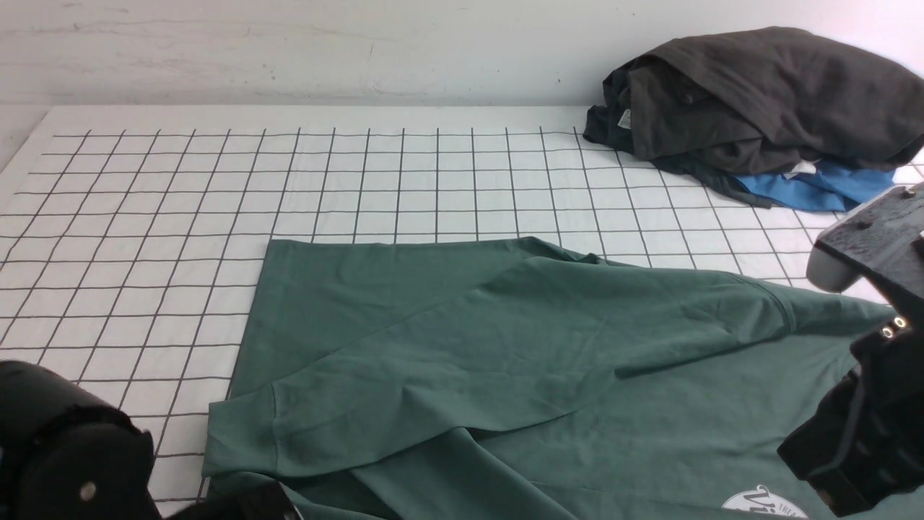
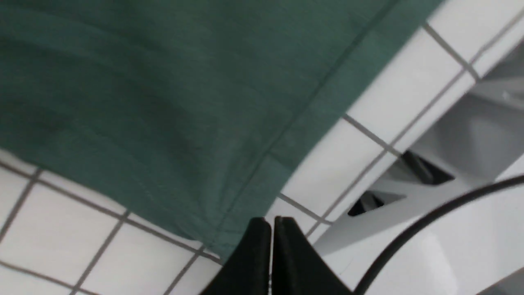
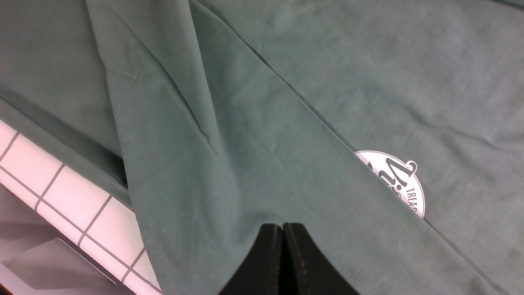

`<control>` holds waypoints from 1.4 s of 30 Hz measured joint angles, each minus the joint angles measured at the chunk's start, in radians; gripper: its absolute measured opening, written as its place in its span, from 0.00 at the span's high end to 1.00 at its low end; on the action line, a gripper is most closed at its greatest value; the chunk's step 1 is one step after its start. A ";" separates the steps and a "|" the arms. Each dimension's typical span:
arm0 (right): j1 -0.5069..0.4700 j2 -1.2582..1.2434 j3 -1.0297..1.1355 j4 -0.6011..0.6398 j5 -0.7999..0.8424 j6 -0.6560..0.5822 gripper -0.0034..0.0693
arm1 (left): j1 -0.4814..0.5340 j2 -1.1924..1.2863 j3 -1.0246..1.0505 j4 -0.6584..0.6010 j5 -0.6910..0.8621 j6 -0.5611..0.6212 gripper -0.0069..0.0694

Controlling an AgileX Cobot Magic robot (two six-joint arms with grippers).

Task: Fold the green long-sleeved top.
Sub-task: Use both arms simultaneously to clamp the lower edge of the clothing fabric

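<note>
The green long-sleeved top [image 1: 505,347] lies spread on the gridded table [image 1: 180,217], with one sleeve folded across its body. Its white round logo [image 3: 393,180] is half covered by another sleeve. My left gripper [image 2: 272,221] is shut at a stitched corner of the top [image 2: 163,102], near the table's front edge. The cloth runs in under one finger and creases fan out from there. My right gripper [image 3: 282,224] is shut on nothing, well above the sleeve [image 3: 229,164], which lies flat below it. In the front view the right arm [image 1: 859,440] stands low by the logo [image 1: 765,504].
A dark charcoal-grey garment [image 1: 758,94] is heaped at the back right with a bright blue one [image 1: 816,188] under it. The wall runs along the back of the table. The left arm's black body [image 1: 65,448] fills the front view's lower left corner.
</note>
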 joint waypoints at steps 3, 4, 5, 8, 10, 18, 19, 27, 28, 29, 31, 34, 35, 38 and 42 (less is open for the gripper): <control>0.000 0.000 0.000 0.006 0.000 0.000 0.97 | -0.083 0.000 0.009 0.071 -0.029 0.006 0.92; 0.000 0.000 0.000 0.008 -0.001 0.000 0.97 | -0.128 0.000 0.010 0.118 -0.052 0.006 0.91; 0.000 0.000 0.000 0.008 -0.001 0.000 0.97 | -0.140 0.000 0.010 0.123 -0.060 0.006 0.90; 0.000 0.000 0.000 0.008 -0.001 0.000 0.97 | -0.205 0.003 0.016 0.188 -0.103 0.008 0.83; 0.000 0.000 0.000 0.008 -0.001 0.000 0.97 | -0.229 0.015 0.018 0.197 -0.129 0.011 0.73; 0.000 0.000 0.000 0.008 -0.001 0.000 0.97 | -0.236 0.161 0.018 0.208 -0.171 0.015 0.16; 0.000 0.000 0.000 0.008 -0.001 -0.001 0.97 | -0.236 0.184 0.018 0.212 -0.172 0.013 0.13; 0.000 0.000 0.000 0.009 -0.001 -0.001 0.97 | -0.240 0.282 0.003 0.262 -0.156 -0.111 0.31; 0.000 0.000 0.000 0.010 -0.001 -0.002 0.97 | -0.242 0.284 0.001 0.264 -0.148 -0.142 0.39; 0.000 0.000 0.000 0.010 -0.001 -0.002 0.97 | -0.243 0.287 -0.003 0.271 -0.144 -0.167 0.46; 0.000 0.000 0.000 0.011 -0.001 -0.003 0.97 | -0.243 0.288 -0.009 0.293 -0.142 -0.211 0.60; 0.000 0.000 0.000 0.011 -0.001 -0.004 0.97 | -0.243 0.290 -0.037 0.317 -0.139 -0.260 0.80; 0.000 0.000 0.000 0.011 -0.001 -0.004 0.97 | -0.243 0.285 -0.048 0.318 -0.131 -0.266 0.84; 0.000 0.000 0.000 0.011 -0.001 -0.004 0.97 | -0.243 0.262 -0.079 0.318 -0.090 -0.283 0.90; 0.000 0.000 0.000 0.011 0.000 -0.012 0.97 | -0.241 0.194 -0.115 0.331 -0.016 -0.290 0.91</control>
